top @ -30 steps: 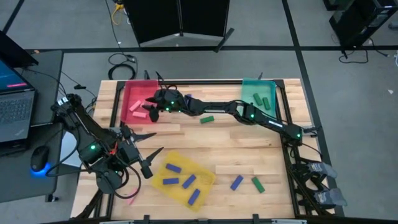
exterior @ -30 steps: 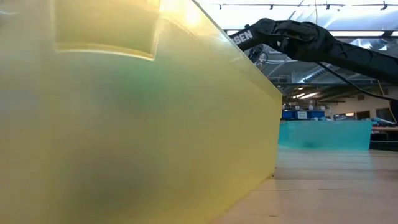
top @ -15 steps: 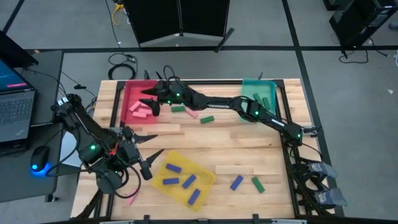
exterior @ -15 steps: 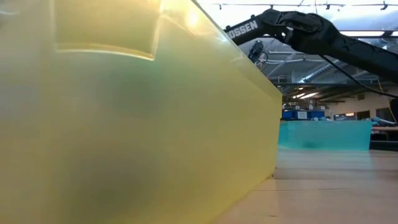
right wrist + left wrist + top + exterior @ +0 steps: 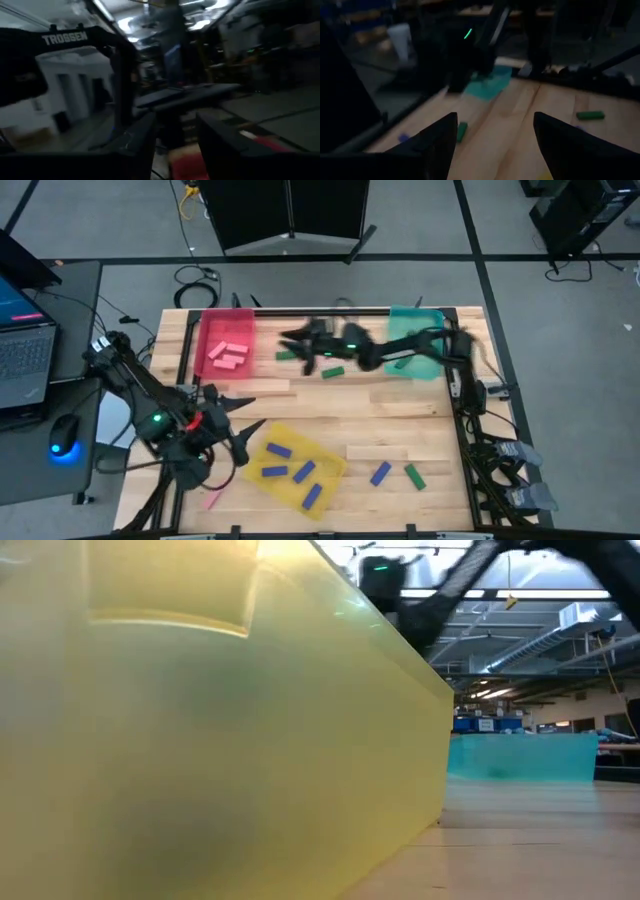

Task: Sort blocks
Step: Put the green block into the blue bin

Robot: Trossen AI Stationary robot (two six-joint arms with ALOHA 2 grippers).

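In the high view my right gripper (image 5: 292,343) hangs open and blurred above the table's far middle, between the red tray (image 5: 208,330) and the teal tray (image 5: 431,322). It holds nothing. Pink blocks (image 5: 228,354) lie in the red tray, blue blocks (image 5: 288,471) in the yellow tray (image 5: 326,448), and green blocks in the teal tray. Loose on the wood lie green blocks (image 5: 287,356) (image 5: 333,371) (image 5: 414,475), a blue block (image 5: 380,472) and a pink block (image 5: 212,500). My left gripper (image 5: 256,410) waits open near the yellow tray's left end.
The low view is mostly filled by the yellow tray's wall (image 5: 200,740), with the teal tray (image 5: 520,755) behind it. A metal frame rims the table (image 5: 400,405). A laptop and a mouse sit on a side desk to the left. Bare wood lies in the table's middle.
My right gripper has swung fast from over the red tray up and toward the table's right, and now shows blurred over the far middle. The loose blocks have stayed where they were.
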